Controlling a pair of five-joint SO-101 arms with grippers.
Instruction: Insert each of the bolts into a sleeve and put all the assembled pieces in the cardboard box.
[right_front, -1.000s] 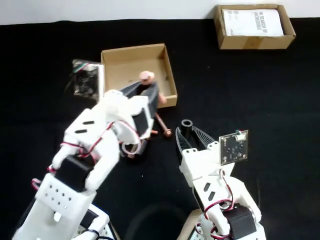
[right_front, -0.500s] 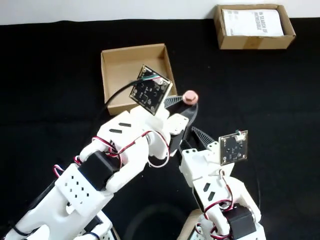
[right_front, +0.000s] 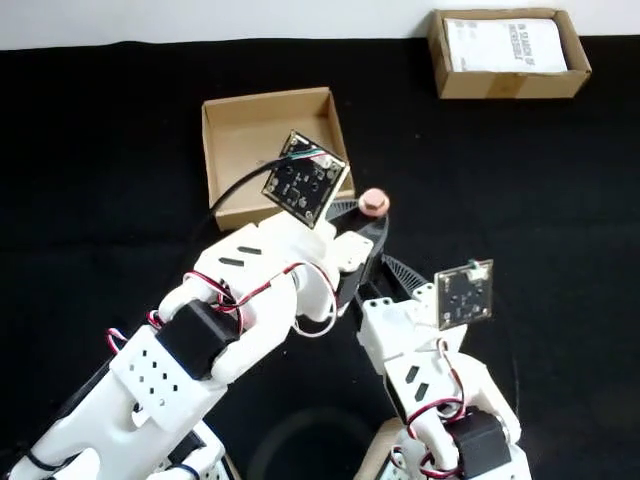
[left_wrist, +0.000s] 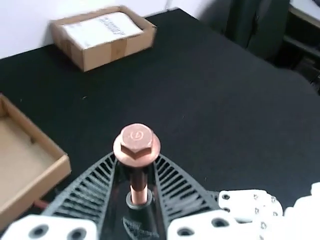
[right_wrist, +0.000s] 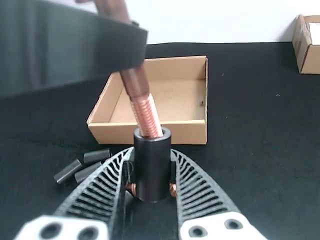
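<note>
Right wrist view: the right gripper (right_wrist: 151, 157) is closed around an upright black sleeve (right_wrist: 151, 172), with the threaded tip of a copper bolt (right_wrist: 146, 112) just inside its mouth. The left gripper (left_wrist: 136, 162) clamps that bolt's shank. Beyond, upper left of centre in the high view, sits the cardboard box (right_front: 250, 130).

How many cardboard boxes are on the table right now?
2. One open cardboard box sits near the middle of the table; a second box, holding printed paper, is at the far right edge.
</note>
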